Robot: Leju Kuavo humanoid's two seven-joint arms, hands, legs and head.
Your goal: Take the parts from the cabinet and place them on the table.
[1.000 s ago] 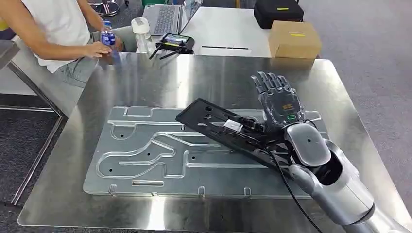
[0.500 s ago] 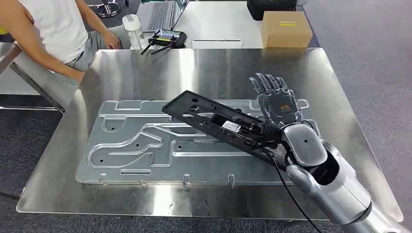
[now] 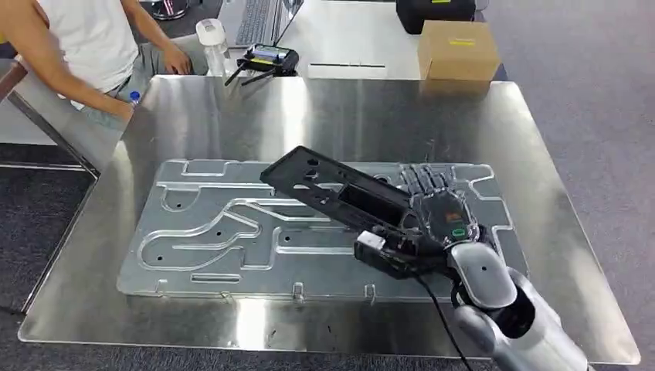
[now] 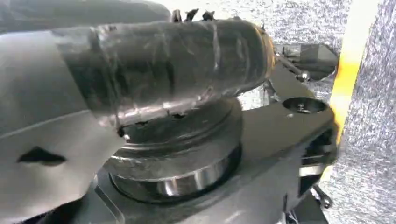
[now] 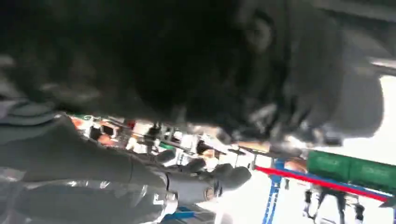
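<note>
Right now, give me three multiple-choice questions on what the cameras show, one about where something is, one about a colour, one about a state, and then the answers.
1. Where is the cardboard box?
A. on the white table beyond the steel table
B. on the metal plate
C. on the floor

2. What colour is the long plastic part?
A. white
B. black
C. yellow

3. What is the right hand doing?
A. resting flat and empty
B. pressing the box
C. drawing away from the plastic part

Answers:
1 A, the box stands on the white table behind the steel table.
2 B, it is black against the silver metal plate.
3 C, the hand is open and drawing away, and the part lies at a slant on the plate.
</note>
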